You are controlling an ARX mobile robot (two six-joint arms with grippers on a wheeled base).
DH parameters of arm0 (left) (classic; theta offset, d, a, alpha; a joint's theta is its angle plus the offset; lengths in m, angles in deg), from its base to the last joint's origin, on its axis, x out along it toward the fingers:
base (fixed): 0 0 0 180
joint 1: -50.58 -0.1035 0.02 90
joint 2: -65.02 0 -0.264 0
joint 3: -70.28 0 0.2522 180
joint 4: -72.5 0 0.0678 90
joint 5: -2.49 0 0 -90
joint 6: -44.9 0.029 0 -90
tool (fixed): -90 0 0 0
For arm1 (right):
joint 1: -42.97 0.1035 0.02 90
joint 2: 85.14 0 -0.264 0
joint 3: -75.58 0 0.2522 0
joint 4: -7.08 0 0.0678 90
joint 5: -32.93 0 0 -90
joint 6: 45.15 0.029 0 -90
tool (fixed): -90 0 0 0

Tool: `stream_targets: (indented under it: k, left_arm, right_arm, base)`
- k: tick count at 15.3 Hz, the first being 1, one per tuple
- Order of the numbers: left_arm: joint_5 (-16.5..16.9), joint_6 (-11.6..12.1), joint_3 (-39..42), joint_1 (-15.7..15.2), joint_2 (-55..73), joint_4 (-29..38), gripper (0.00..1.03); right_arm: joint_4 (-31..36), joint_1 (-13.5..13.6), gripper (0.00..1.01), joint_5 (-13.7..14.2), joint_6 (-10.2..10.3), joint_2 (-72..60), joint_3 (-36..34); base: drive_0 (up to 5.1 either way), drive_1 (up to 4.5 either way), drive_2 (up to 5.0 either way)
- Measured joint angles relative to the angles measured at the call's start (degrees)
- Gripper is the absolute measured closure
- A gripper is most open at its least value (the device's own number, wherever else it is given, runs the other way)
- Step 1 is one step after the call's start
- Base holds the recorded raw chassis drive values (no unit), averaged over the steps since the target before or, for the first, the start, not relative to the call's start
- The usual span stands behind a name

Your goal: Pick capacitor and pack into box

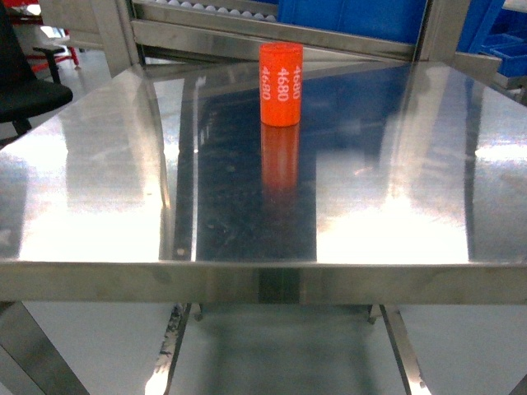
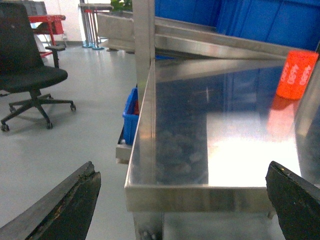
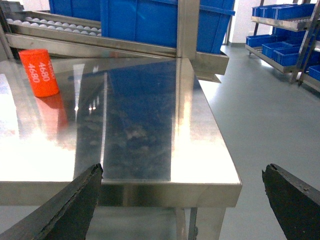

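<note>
The orange capacitor (image 1: 281, 84) marked 4680 stands upright at the far middle of the steel table (image 1: 99, 181). Blue bins (image 3: 150, 22) behind hide their contents. Only the wrist views show both grippers, left (image 2: 182, 200) and right (image 3: 182, 200), spread wide, holding nothing, short of the table's near edge.

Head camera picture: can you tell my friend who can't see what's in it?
An orange capacitor, a cylinder printed with white "4680", stands upright near the far edge of a shiny steel table. Its reflection shows on the metal in front of it. Behind are blue bins and, at far left, a black office chair.
</note>
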Motion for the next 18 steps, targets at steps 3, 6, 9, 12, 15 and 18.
stream_targets:
  k: [3,6,9,12,15,18]
  left_arm:
    - [0.0,0.0,0.0,0.0,0.0,0.0,0.05]
    - [0.0,0.0,0.0,0.0,0.0,0.2,0.05]
    - [0.1,0.0,0.0,0.0,0.0,0.0,0.05]
    - [0.0,0.0,0.0,0.0,0.0,0.0,0.05]
    - [0.0,0.0,0.0,0.0,0.0,0.0,0.05]
    - [0.0,0.0,0.0,0.0,0.0,0.0,0.05]
  right_arm:
    - [0.1,0.0,0.03,0.0,-0.1,0.0,0.0]
    - [0.3,0.0,0.03,0.0,-0.1,0.0,0.0]
    - [-0.1,0.0,0.03,-0.1,-0.1,0.0,0.0]
    - [0.0,0.0,0.03,0.0,-0.1,0.0,0.0]
    - [0.0,0.0,0.03,0.0,-0.1,0.0,0.0]
    - [0.0,0.0,0.03,0.0,-0.1,0.0,0.0]
  base:
    - [0.0,0.00,0.0]
    - [0.0,0.00,0.0]
    - [0.0,0.00,0.0]
    - [0.0,0.00,0.0]
    - [0.0,0.00,0.0]
    - [0.0,0.00,0.0]
